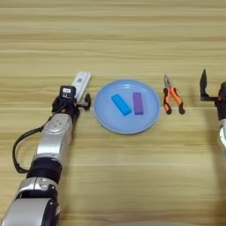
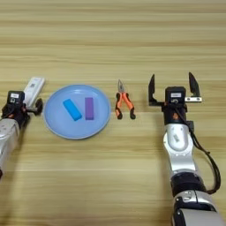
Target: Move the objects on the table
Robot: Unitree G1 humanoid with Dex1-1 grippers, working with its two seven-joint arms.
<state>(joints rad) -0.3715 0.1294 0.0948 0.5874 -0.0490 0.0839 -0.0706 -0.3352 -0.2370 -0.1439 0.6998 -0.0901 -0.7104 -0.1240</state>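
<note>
White bar (image 1: 81, 82) half-hidden by left pincer (image 1: 76, 99)

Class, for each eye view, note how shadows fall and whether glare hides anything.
Left eye view: soft, even light; the plate casts only a thin shadow under its lower rim, with no glare. Right eye view: the pliers and the open right end effector cast faint shadows; nothing is washed out.

No legible text — none anywhere.
</note>
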